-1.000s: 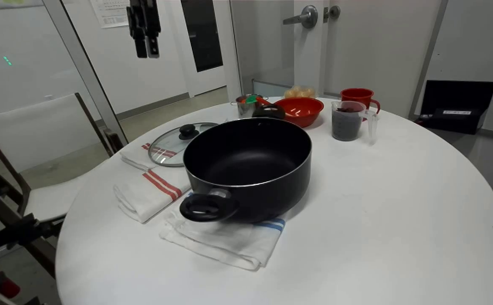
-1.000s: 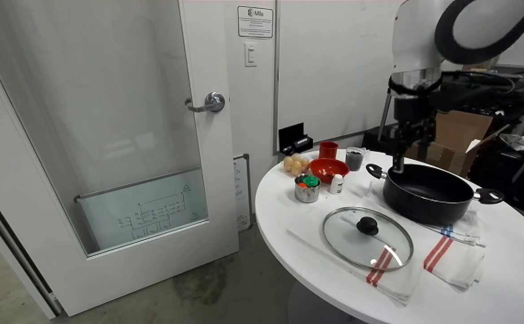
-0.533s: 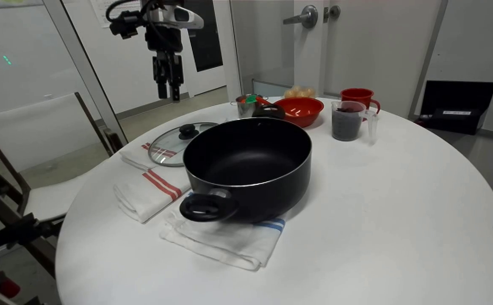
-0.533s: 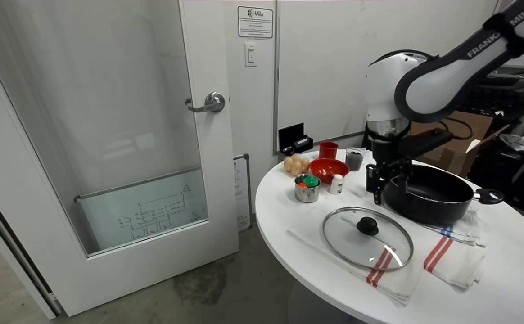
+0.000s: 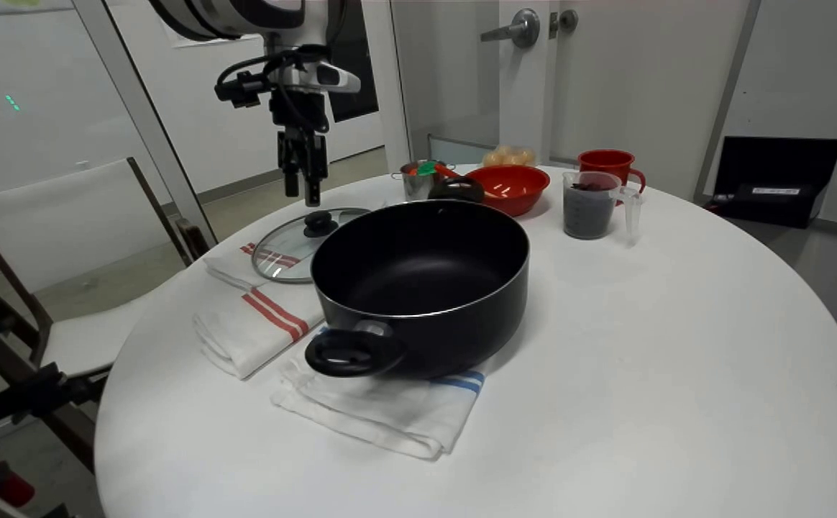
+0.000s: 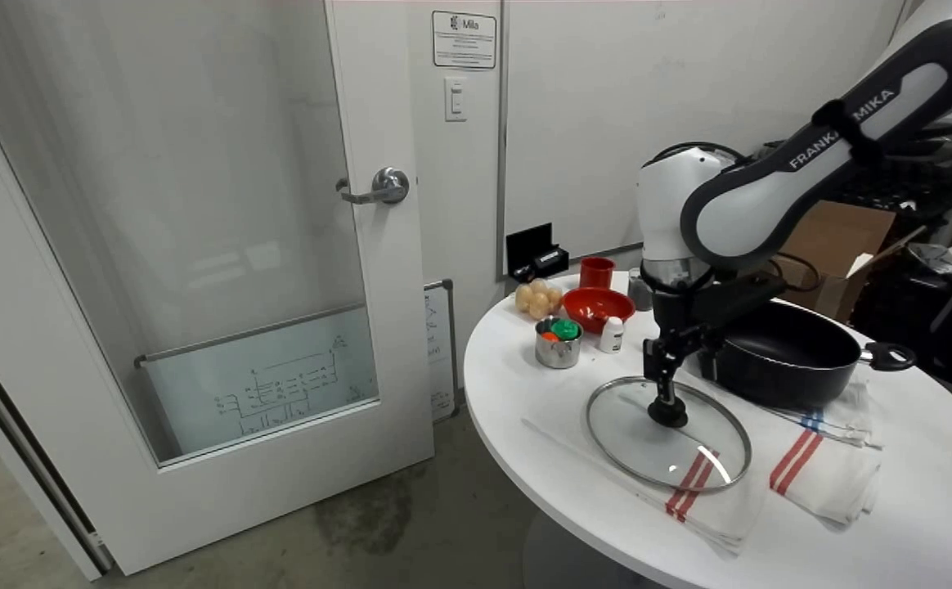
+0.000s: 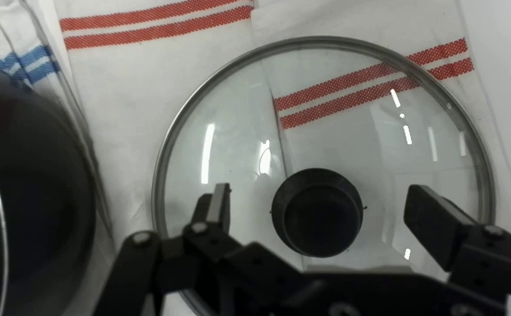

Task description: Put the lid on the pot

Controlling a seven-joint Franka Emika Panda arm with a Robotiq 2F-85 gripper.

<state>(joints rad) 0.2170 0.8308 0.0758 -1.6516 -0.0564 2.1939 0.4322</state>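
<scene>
A round, clear glass lid (image 6: 652, 450) with a metal rim lies flat on folded white cloth with red stripes (image 7: 115, 96), on a round white table (image 5: 677, 345). Above the lid hangs a black two-fingered gripper (image 5: 302, 195), pointing down. Its jaws are spread wide: in the wrist view, the lid's round black knob (image 7: 318, 215) sits between the two fingers (image 7: 435, 224), with a gap on either side. In an exterior view, the fingertips (image 5: 313, 191) appear just over the lid's knob. Just beside the lid, apart from it, stands a large, wide black cooking pot (image 5: 454, 338) with black loop handles and an open top, resting on folded white cloth with blue stripes (image 5: 390, 414). Near the lid are a small shiny metal cup (image 6: 558, 357) holding green and orange pieces (image 6: 564, 329), and a small white bottle (image 6: 611, 337). Farther from the lid are a glossy red round bowl (image 5: 528, 203), a cluster of pale, tan round objects (image 6: 538, 300), a red mug (image 6: 596, 274) and a clear measuring cup (image 5: 632, 206), dark inside.
</scene>
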